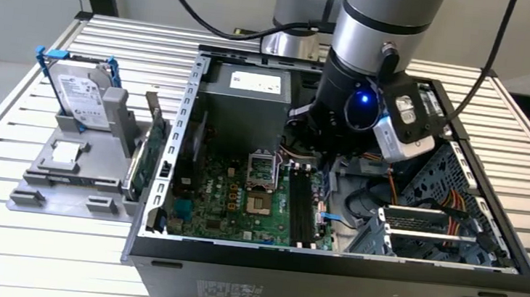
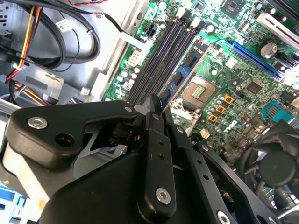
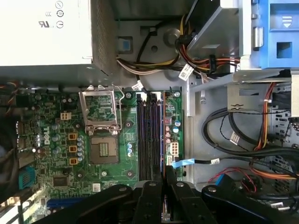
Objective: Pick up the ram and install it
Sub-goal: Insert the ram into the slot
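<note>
Install step, pick is done. Your gripper is clamped on the ram, fingers together with the stick pinched between them. In the second wrist view the ram sticks out from the fingertips, blue with black chips, hanging over the board inside the open case. It is not in a slot yet.

The slots run along the board's edge next to the drive bays, between the CPU socket and the cable bundle. All look empty from here. In the first wrist view the fingertips sit at the end of the slot row, the ram edge-on and roughly in line with the slots.

My read: you're in the alignment phase just before seating. Seating calls for the ram's long edge parallel to one slot and centred over it, stick upright, then a straight push with no twist. I can't tell the latch state or the notch side. Watch the blue tab just beside the slots.
</note>
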You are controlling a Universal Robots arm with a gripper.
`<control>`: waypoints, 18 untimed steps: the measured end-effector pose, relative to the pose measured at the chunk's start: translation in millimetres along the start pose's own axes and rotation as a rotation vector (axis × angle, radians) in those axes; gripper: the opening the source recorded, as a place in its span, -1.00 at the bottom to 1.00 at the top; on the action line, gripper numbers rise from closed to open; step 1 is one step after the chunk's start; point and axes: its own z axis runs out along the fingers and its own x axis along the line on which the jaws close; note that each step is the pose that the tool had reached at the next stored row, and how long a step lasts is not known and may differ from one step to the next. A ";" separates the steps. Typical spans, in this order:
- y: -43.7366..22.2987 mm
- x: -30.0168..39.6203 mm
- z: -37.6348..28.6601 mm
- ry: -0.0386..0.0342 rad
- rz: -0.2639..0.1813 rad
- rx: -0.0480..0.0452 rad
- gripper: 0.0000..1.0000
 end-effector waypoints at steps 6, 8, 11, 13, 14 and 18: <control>-1.2 -0.6 5.1 -0.0001 0.000 -0.0004 -1.00; -1.4 -0.7 7.5 0.0000 0.000 -0.0005 -1.00; -1.6 -0.9 11.0 0.0000 0.000 -0.0004 -1.00; -1.8 -1.3 13.4 0.0000 0.000 -0.0004 -1.00; -1.9 -1.5 14.6 0.0000 0.000 -0.0005 -1.00; -2.6 -2.2 18.8 0.0000 0.000 -0.0005 -1.00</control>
